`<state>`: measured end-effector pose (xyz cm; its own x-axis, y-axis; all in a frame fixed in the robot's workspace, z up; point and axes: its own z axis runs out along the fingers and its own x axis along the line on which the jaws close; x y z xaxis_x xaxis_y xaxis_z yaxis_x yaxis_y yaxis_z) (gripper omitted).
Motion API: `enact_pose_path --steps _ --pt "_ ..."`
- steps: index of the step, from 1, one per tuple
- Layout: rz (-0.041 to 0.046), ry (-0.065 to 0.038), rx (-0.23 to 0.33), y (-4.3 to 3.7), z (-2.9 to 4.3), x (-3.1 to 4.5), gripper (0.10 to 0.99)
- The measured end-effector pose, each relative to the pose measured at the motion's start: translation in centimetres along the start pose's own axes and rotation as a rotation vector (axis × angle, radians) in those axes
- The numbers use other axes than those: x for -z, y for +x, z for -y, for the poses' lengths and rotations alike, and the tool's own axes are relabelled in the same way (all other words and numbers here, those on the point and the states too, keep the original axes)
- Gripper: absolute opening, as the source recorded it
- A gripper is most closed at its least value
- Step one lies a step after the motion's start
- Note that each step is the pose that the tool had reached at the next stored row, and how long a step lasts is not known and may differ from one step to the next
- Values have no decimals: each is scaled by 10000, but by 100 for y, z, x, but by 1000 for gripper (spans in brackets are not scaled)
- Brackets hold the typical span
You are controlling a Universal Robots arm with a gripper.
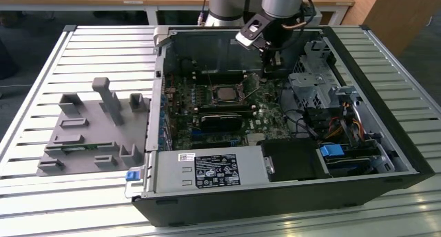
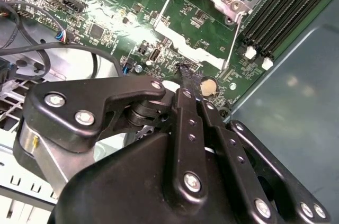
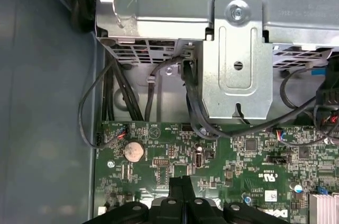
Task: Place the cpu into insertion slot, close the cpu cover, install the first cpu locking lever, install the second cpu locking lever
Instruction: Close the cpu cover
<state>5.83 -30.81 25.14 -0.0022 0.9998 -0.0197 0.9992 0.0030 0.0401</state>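
Hovering near the insertion slot (image 1: 216, 98), my gripper (image 3: 181, 181) shows its fingers (image 3: 175, 189) pressed together on nothing I can see. The cpu (image 1: 226, 94) lies seated in that slot: light, stiff and likely fragile underneath, best held by its edges. The cpu cover (image 2: 185, 44), thin metal, seems swung open from the slot toward the gripper; its free edge looks the place to push. The cpu is half cut off in the second wrist view, and the gripper's bulk hides only what lies farther from the slot
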Motion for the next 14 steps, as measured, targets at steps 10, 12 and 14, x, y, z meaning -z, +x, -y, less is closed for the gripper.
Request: enact_pose_path --steps 10,12,14 --pt "2 57 1 -15 0 -59 106" --pt "4 60 3 -14 8 -63 106" --pt "3 60 2 -15 20 -66 106"
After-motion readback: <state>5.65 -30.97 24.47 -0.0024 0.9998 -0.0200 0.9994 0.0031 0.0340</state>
